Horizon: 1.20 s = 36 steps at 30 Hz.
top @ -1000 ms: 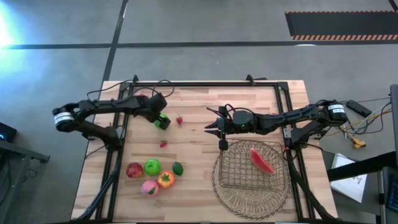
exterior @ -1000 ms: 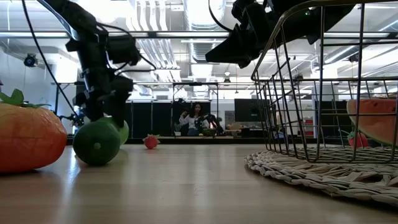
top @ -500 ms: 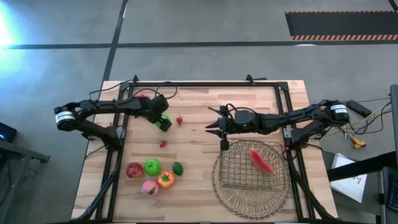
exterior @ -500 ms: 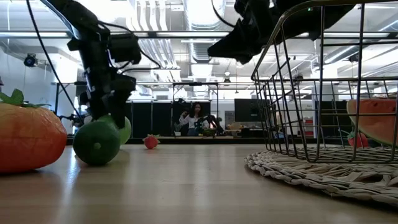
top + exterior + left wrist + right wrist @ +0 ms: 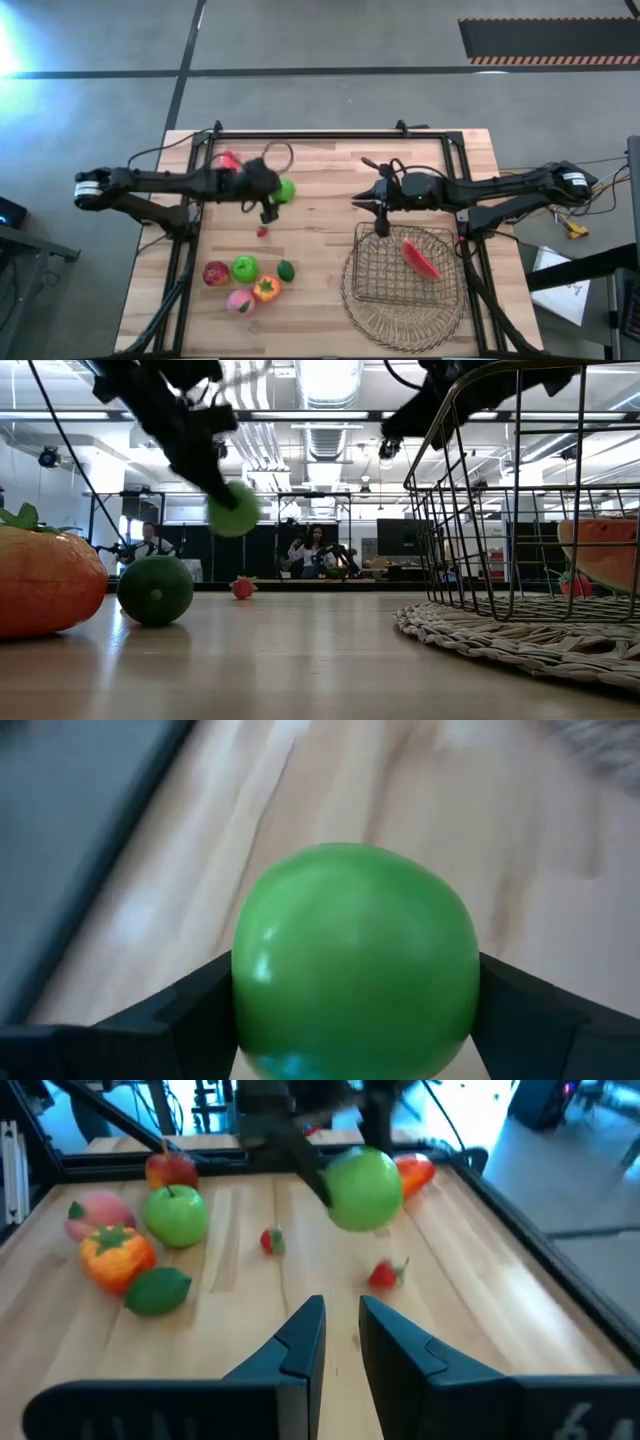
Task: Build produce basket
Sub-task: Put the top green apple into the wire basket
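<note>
Left gripper point(image 5: 277, 193) is clamped on a round green fruit point(image 5: 286, 189), lifted clear of the table. Right gripper point(image 5: 366, 203) is pinched closed, empty, by the wire basket point(image 5: 400, 270), where a long watermelon slice point(image 5: 421, 257) lies diagonally.

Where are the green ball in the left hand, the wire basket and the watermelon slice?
green ball point(image 5: 285, 190), high view, its top, at the left hand's tip.
wire basket point(image 5: 372, 262), high view, bare wire floor near its left side.
watermelon slice point(image 5: 421, 258), high view, middle of its red flesh, inside the basket.
</note>
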Available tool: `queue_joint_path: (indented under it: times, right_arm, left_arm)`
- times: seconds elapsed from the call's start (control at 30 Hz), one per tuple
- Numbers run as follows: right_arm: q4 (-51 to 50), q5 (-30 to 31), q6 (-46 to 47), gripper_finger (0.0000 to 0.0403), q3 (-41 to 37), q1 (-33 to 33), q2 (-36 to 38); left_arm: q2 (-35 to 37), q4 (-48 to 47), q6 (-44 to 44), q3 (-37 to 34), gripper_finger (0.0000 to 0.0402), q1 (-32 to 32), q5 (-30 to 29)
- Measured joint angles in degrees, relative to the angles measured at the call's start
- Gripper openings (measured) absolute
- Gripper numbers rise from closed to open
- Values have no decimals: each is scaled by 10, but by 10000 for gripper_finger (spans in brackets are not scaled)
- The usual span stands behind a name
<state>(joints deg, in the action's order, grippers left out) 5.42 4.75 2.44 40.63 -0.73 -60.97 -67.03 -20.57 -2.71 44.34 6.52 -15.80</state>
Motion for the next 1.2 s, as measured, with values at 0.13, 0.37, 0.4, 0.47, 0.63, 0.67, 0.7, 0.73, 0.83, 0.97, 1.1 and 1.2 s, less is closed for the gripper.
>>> queue_joint_path:
  times: [0.13,0.37,0.4,0.47,0.63,0.67,0.7,0.73,0.83,0.97,1.1,1.2]
  right_arm:
    - [4,0,61,56,-38,0,11]
    - [38,-2,126,56,-70,0,7]
    - [46,-3,126,56,-71,0,3]
    - [66,-6,126,57,-72,0,-2]
    - [128,-11,105,79,-61,0,-31]
    - [145,-22,100,87,-58,0,-40]
    - [162,-33,95,95,-55,0,-51]
    - [181,-45,86,103,-52,0,-62]
    - [227,-52,49,127,-39,0,-95]
    - [237,-35,40,146,-4,-6,-139]
    - [232,-33,47,149,35,-16,-181]
    - [201,-33,55,143,59,-23,-199]
  left_arm:
    - [-36,111,-126,0,293,-89,-87]
    - [-136,282,-325,0,303,-175,-264]
    - [-152,302,-351,0,303,-182,-286]
    - [-185,340,-403,0,304,-194,-329]
    - [-265,446,-550,9,305,-219,-418]
    - [-277,470,-578,9,305,-223,-423]
    - [-289,497,-606,8,305,-227,-432]
    - [-300,525,-630,8,305,-230,-435]
    - [-322,578,-685,7,306,-239,-439]
    - [-336,607,-718,9,306,-248,-442]
    - [-338,607,-720,10,306,-256,-443]
    - [-335,606,-721,10,306,-259,-446]
